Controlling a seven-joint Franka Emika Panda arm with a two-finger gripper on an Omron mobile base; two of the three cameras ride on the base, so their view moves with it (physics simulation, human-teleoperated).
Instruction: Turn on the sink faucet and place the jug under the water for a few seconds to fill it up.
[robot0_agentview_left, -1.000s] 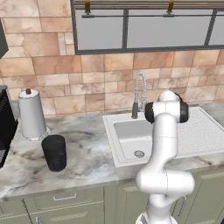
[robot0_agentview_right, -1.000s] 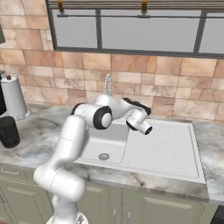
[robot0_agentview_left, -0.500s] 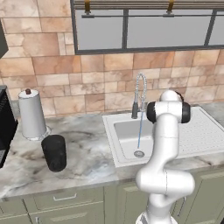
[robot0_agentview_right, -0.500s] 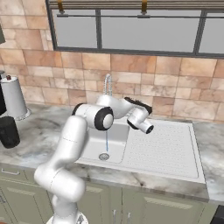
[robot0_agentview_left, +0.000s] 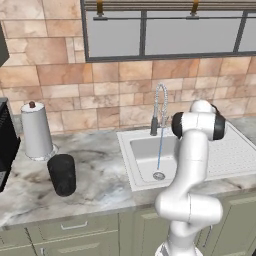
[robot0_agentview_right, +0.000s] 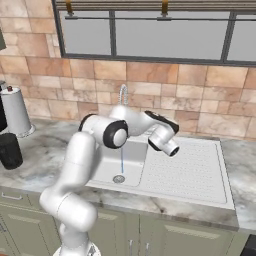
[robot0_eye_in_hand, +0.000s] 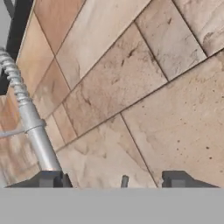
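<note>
Left base view: paper towel roll (robot0_agentview_left: 36, 131) stands behind the jug (robot0_agentview_left: 62, 174); hand (robot0_eye_in_hand: 114, 179) spread apart near the sink faucet (robot0_eye_in_hand: 27, 114).

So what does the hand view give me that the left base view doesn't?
Hand view: the open gripper, its fingertips wide apart with nothing between them, facing the tile wall beside the faucet.
Left base view: the jug on the counter left of the sink, the water running to the drain, and the paper towel roll.
Both: the faucet's coiled neck and the tile wall.
</note>
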